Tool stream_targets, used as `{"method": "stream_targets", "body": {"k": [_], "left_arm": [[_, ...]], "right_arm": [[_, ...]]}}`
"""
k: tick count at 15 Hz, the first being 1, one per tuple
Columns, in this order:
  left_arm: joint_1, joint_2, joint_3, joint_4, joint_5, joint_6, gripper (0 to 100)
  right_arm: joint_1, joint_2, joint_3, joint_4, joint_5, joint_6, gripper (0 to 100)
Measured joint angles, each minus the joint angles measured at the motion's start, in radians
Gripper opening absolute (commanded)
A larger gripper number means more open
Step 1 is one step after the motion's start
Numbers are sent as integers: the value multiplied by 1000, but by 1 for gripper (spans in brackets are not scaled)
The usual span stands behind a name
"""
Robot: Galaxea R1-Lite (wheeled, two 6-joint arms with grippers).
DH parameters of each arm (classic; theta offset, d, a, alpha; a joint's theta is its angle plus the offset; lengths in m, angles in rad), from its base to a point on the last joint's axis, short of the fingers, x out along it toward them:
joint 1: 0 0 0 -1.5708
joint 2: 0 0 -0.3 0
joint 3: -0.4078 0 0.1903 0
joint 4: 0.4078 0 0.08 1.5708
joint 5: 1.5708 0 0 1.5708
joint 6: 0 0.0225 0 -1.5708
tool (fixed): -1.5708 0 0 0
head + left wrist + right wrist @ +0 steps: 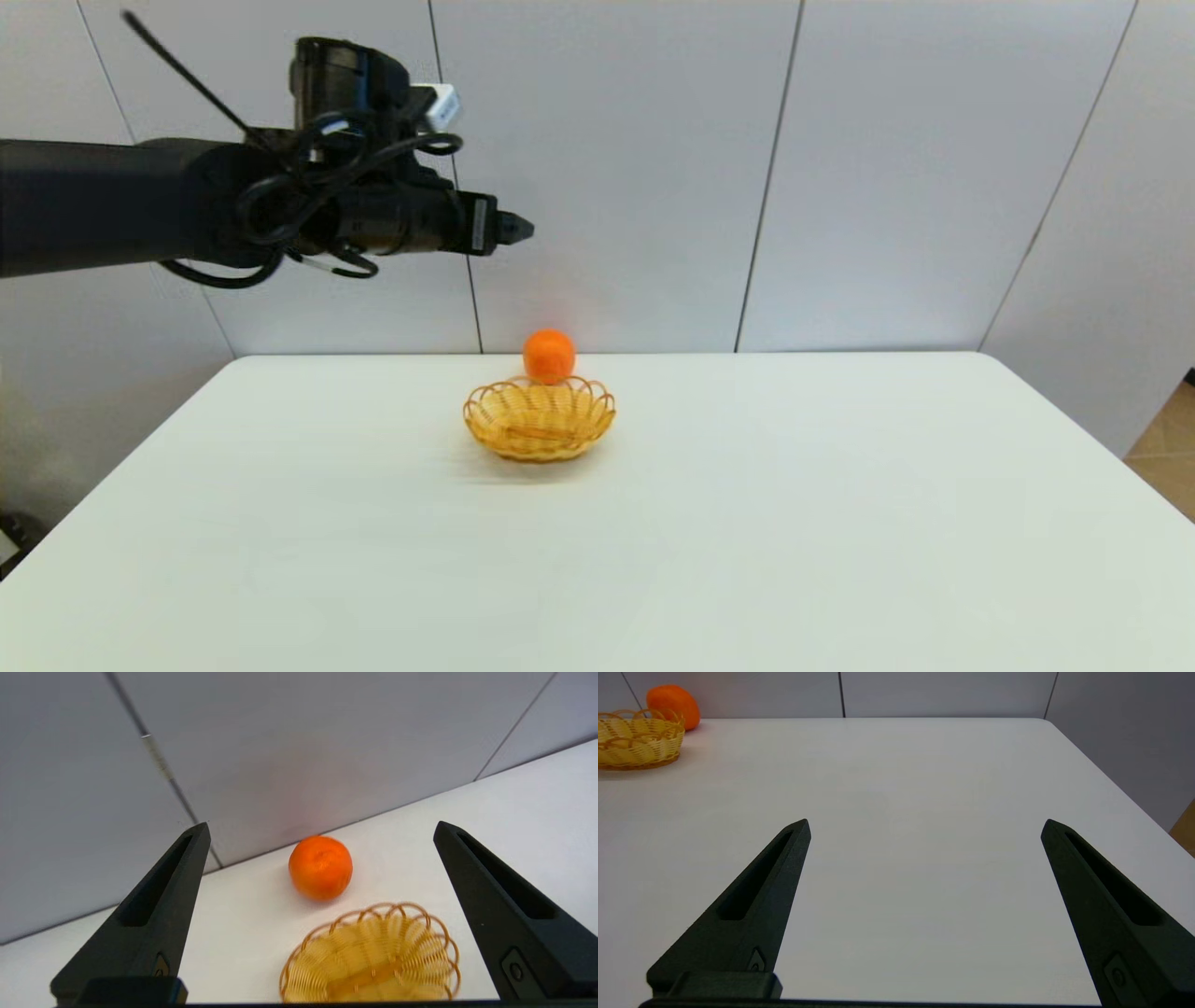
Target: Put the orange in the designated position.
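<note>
White table [840,523], grey panelled wall behind. The orange [549,356] sits on the tabletop near the far edge, at the 12 o'clock side of the wicker basket [539,420], just beside its rim; whether the two touch cannot be told. It is outside the basket, which holds nothing visible.

The left gripper [320,828] hangs high above the table, at about 12 o'clock from the basket in the head view, its arm reaching in level from the left. Fingers spread wide apart, gripping nothing; in its wrist view the orange shows between the two finger tips, well beyond them, with the basket nearer the camera.

The right gripper [924,826] is low over the table's near right portion, out of the head view. Fingers likewise wide apart, nothing between them. Orange and basket lie well off, toward its 10 o'clock.
</note>
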Motion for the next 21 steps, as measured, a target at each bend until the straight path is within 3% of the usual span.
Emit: {"method": "stream_targets", "body": {"k": [12, 21], "left_arm": [[105, -784, 657, 1, 2, 55, 100], [274, -1310, 1054, 2, 1, 115, 100]], "right_arm": [[1, 0, 0, 1, 0, 0, 100], [1, 0, 0, 1, 0, 0, 100]]}}
